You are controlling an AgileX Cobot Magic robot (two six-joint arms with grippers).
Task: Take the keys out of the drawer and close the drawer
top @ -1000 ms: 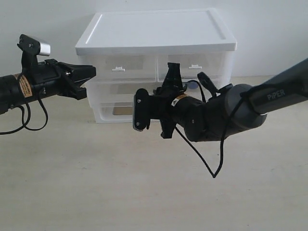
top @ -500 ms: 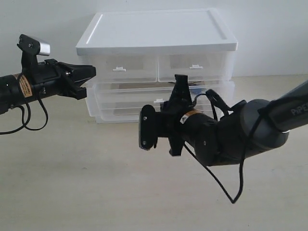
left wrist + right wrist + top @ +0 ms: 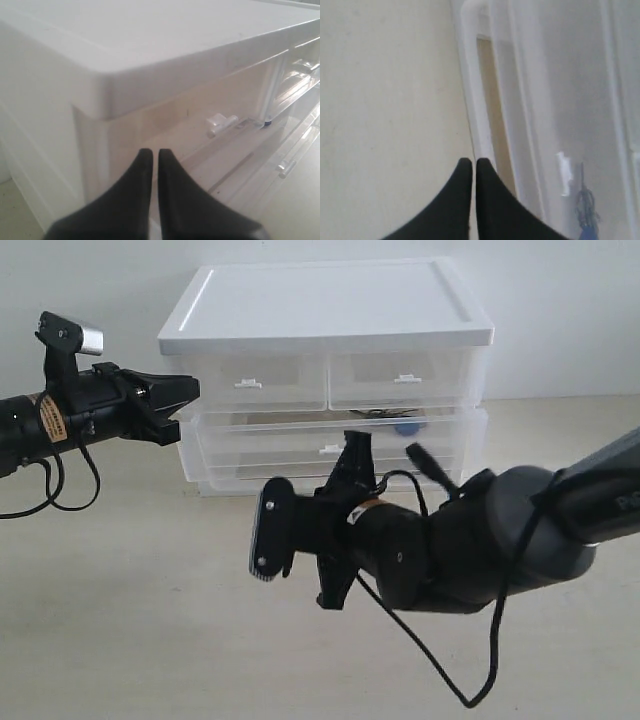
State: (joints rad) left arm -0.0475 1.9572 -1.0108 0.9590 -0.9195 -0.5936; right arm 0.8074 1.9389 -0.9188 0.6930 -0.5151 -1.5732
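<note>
Fingers (image 3: 142,167) of the left gripper (image 3: 151,151) and of the right gripper (image 3: 469,161) are nearly pressed together, holding nothing. The keys (image 3: 392,418) lie in the partly open drawer (image 3: 260,440), at two o'clock from its white tab handle (image 3: 330,450).

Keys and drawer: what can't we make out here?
- keys: in the exterior view, too small to count. In the right wrist view, blurred and cut off by the frame edge.
- drawer: in the exterior view, the right gripper covers part of its front. How far out it is remains unclear.
- Left wrist view: keys at most a blue speck.
</note>
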